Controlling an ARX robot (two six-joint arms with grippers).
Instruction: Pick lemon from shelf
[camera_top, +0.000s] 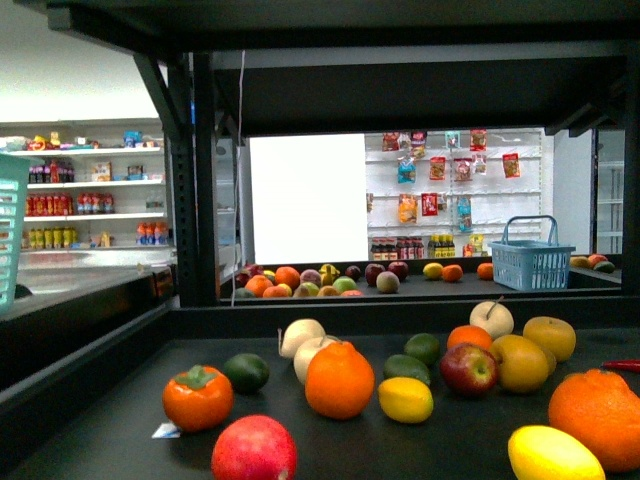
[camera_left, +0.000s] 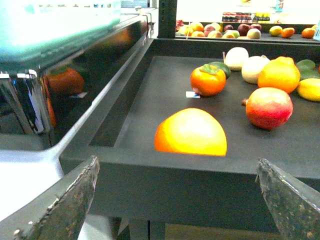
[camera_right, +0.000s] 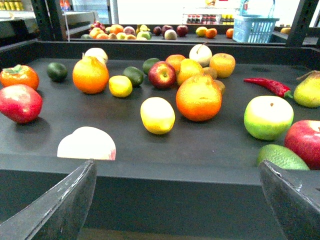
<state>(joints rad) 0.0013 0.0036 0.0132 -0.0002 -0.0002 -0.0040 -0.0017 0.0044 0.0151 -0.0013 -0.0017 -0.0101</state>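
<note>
Both arms outside the shelf (camera_right: 150, 170), lemon not yet grabbed.
Risks as I see them: I clip the shelf's raised front lip going in, I knock the big orange (camera_right: 198, 98) just beside the lemon (camera_right: 157, 115) at the centre of the right wrist frame, or I take the smaller yellow fruit (camera_right: 120, 86) up-left of it by mistake. Right gripper (camera_right: 176, 165) jaws are wide, empty and touching nothing; left gripper (camera_left: 176, 165) is the same.

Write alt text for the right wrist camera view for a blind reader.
Open right gripper faces a black shelf level scattered with fruit. A yellow lemon lies near the front edge beside a large orange; a green apple lies close by.
</note>
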